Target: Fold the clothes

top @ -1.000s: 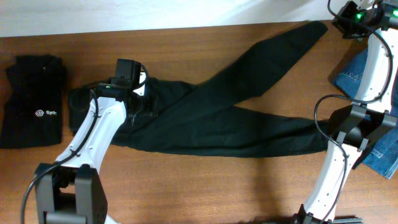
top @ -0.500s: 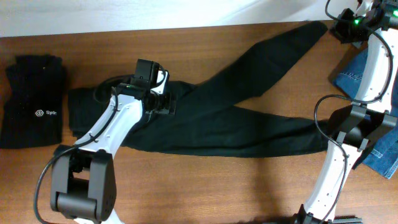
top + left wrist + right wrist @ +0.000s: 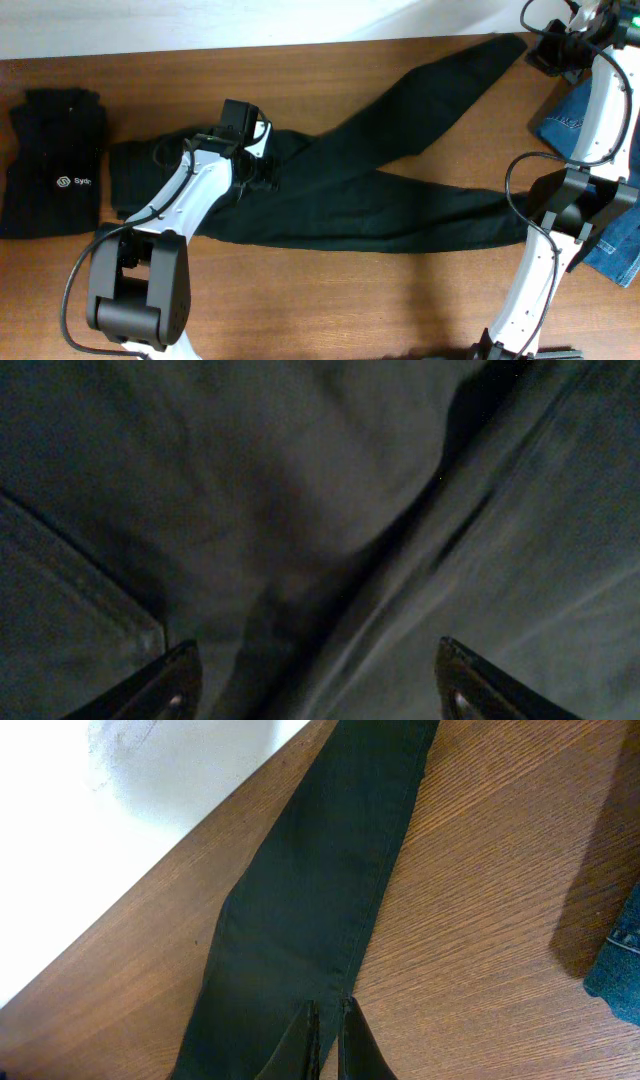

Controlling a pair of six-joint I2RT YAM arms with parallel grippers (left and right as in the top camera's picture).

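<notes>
The black trousers [image 3: 380, 190] lie spread on the wooden table, waist to the left, one leg running up to the far right, the other along the front right. My left gripper [image 3: 260, 168] is low over the seat area near the waist; in the left wrist view it [image 3: 320, 690] is open, with dark fabric [image 3: 330, 480] filling the frame between the fingers. My right gripper [image 3: 552, 48] is at the far right beside the upper leg's end. In the right wrist view it [image 3: 327, 1045] is shut above the leg's edge [image 3: 310, 900], holding nothing that I can see.
A folded black garment with a small white logo [image 3: 55, 165] lies at the far left. Blue denim jeans [image 3: 600, 130] lie at the right edge, a corner also showing in the right wrist view [image 3: 620, 970]. A white surface [image 3: 200, 25] borders the table's far edge.
My left gripper has moved right from the waist area onto the seat of the trousers. My right gripper has shifted slightly at the far right corner. The trousers have not moved.
</notes>
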